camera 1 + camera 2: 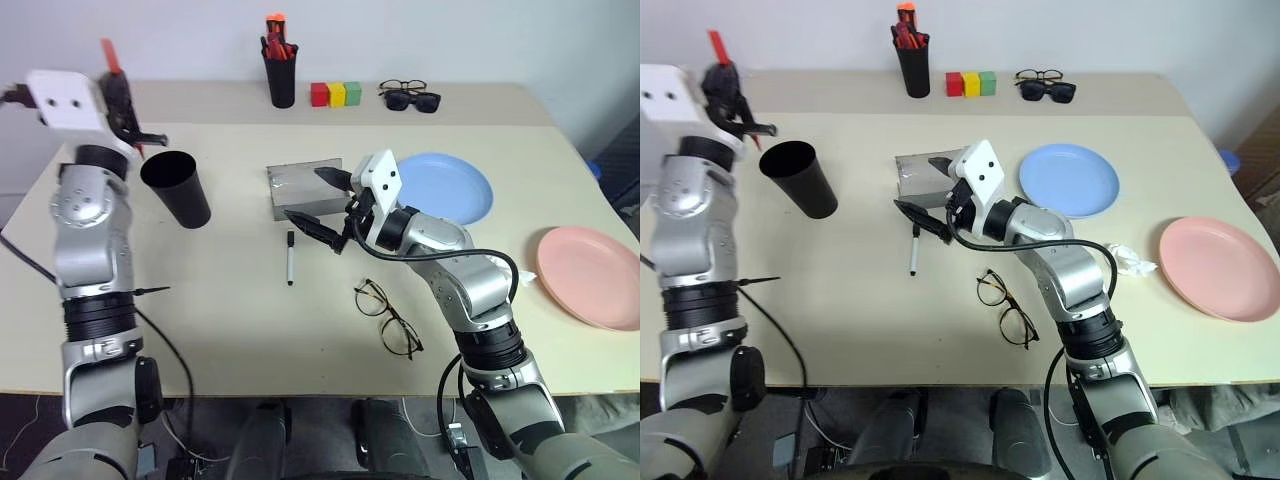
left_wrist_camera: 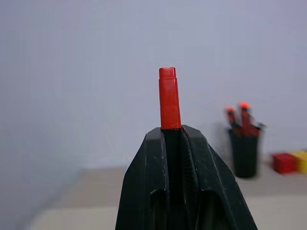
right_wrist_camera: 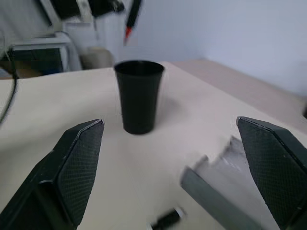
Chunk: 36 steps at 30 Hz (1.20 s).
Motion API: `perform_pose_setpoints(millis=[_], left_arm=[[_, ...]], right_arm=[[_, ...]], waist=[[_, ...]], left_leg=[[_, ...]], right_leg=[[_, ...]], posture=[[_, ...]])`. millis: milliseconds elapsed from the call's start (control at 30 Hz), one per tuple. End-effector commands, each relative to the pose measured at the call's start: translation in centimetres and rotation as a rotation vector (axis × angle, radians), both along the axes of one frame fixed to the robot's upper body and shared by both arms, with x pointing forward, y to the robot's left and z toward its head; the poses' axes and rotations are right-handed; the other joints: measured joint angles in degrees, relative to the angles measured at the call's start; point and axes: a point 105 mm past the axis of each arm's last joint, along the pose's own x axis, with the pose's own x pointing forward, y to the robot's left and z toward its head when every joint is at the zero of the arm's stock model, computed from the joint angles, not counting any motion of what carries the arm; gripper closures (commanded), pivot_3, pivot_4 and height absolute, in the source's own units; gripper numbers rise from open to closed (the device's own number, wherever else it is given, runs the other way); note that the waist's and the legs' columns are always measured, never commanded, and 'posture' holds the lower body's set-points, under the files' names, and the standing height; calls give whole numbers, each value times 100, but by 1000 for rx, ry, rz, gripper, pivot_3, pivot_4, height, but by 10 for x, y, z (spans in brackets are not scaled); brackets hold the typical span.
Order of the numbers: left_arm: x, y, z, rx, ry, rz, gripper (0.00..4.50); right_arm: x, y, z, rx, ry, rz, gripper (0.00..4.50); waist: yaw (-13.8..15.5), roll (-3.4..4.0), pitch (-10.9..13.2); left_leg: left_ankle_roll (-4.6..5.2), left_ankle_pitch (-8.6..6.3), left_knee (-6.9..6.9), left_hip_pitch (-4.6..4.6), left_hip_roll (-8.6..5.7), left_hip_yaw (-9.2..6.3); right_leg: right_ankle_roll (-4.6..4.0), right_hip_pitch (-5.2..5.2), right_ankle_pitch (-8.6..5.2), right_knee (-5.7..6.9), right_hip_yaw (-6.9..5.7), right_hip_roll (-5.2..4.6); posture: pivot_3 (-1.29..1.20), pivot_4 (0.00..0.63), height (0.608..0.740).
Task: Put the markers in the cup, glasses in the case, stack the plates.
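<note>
The left gripper (image 2: 171, 136) has its fingers (image 2: 148, 177) clamped on the red marker (image 2: 169, 98), whose tip pokes out past the fingertips. That gripper is raised at the far left of the scene, just left of and above the black cup (image 1: 177, 187), which stands upright on the surface (image 1: 230, 320) with its mouth open and unobstructed.

The right gripper (image 1: 322, 205) has its fingers (image 3: 79, 165) spread wide and holds nothing. It hovers at the centre of the scene, over the near edge of the grey case (image 1: 300, 188) and just above the far end of the white marker with the black cap (image 1: 291, 258). That marker lies flat on the surface just near of the case, pointing near to far.

The wire-rimmed glasses (image 1: 386, 318) lie near and to the right of the white marker, close by the right forearm, lenses up. The light blue plate (image 1: 452, 190) sits right of the case, and the pink plate (image 1: 590, 275) lies well apart from it at the right edge. A small crumpled white scrap (image 1: 1132, 262) sits between them.

Along the far edge stand a narrower black cup of red-orange pens (image 1: 281, 68), red, yellow and green blocks (image 1: 335, 94), and, right of the blocks, dark sunglasses (image 1: 412, 100) with a black-framed pair (image 1: 403, 87) just behind.
</note>
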Motion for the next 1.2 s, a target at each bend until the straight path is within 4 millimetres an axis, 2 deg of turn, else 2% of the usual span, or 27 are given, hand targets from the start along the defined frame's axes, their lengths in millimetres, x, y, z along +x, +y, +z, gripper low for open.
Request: perform_pose_setpoints(millis=[33,133,200,233,333,400,467,533,567,600,633,667,700,767,800,933,1033,1133,1200], left_arm=[[-5,5,5,38,-49,44,4431],[-1,6,-15,29,-12,49,4431],[0,5,-22,24,0,55,3631],[0,6,-25,12,4,61,3395],[-3,7,-22,-33,-20,65,1975],[-8,3,-12,-77,-63,38,1975],[-15,-19,2,-90,-97,-71,1975],[-22,-54,3,-61,-47,-256,1975],[-25,-75,-8,-28,37,-354,1549],[-27,-88,-16,-6,101,-415,1396],[-29,-96,-29,24,186,-447,1062],[-31,-106,-49,72,310,-482,499],[-33,-112,-76,119,467,-487,118],[-41,-118,-120,153,730,-483,45],[-45,-121,-129,118,799,-497,45],[-51,-133,-144,83,944,-512,45],[-47,-132,-160,90,1051,-452,45],[-44,-137,-166,63,1098,-455,45],[-41,-142,-168,38,1105,-467,546]], right_arm=[[-6,1,12,22,-62,14,0],[-8,0,18,63,-62,12,0],[-8,0,19,73,-64,10,0],[-8,0,20,73,-64,10,0],[-8,-1,20,69,-68,5,0],[-7,-3,20,66,-68,0,0],[-5,-5,19,54,-68,-9,0],[-5,-8,18,45,-69,-15,0],[-4,-10,18,41,-69,-21,0],[-3,-11,17,39,-69,-24,0],[-3,-12,17,38,-69,-28,0],[-2,-14,18,35,-70,-34,0],[-1,-17,18,31,-70,-38,0],[0,-22,18,20,-69,-40,0],[0,-24,18,15,-69,-38,0],[-2,-25,17,3,-65,-22,0],[-7,-22,16,3,-56,4,0],[-13,-19,12,-7,-44,36,0],[-15,-17,9,-17,-40,44,0]], waist=[[-84,1,0],[-88,1,0],[-70,1,0],[-63,1,0],[-37,0,0],[-35,0,0],[-36,0,1],[-41,0,1],[-44,0,1],[-50,1,0],[-59,6,0],[-62,7,0],[-76,7,0],[-108,18,6],[-109,21,8],[-73,17,9],[-67,17,9],[-64,17,9],[-54,19,6]], left_leg=[[0,0,1,1,0,-1],[0,0,3,4,0,0],[0,0,5,5,0,-1],[0,0,6,5,0,-1],[0,0,7,3,-2,-2],[0,0,7,3,-2,-2],[0,0,7,3,-2,-3],[0,0,6,2,-2,-3],[0,0,7,2,-2,-3],[0,0,7,2,-2,-3],[0,0,6,3,-2,-3],[0,0,6,6,-2,-2],[0,0,6,9,-2,-2],[1,0,6,12,0,-3],[1,-1,5,14,0,-3],[2,-1,7,10,3,-8],[1,0,7,10,4,-8],[1,0,7,10,3,-8],[1,0,6,10,3,-8]], right_leg=[[0,0,0,4,1,0],[0,1,0,9,2,0],[0,2,0,11,2,0],[0,4,0,10,2,-1],[0,6,0,7,1,-2],[0,7,0,6,1,-4],[0,7,0,6,1,-4],[0,7,0,6,1,-4],[0,8,0,6,1,-4],[0,9,0,6,1,-4],[0,10,0,5,1,-4],[0,13,0,6,2,-4],[0,14,0,7,2,-3],[0,13,0,11,5,4],[0,14,-1,12,6,5],[0,12,-1,11,4,9],[-1,13,-1,10,4,9],[0,13,-1,9,5,8],[-1,14,-1,8,4,8]], posture=[[0,150,740],[0,150,740],[0,150,740],[0,150,740],[0,150,740],[0,150,740],[0,150,740],[0,150,740],[0,150,740],[0,150,740],[0,150,740],[0,150,740],[0,150,740],[0,150,740],[0,150,740],[0,150,740],[0,150,740],[0,150,740],[0,150,740]])
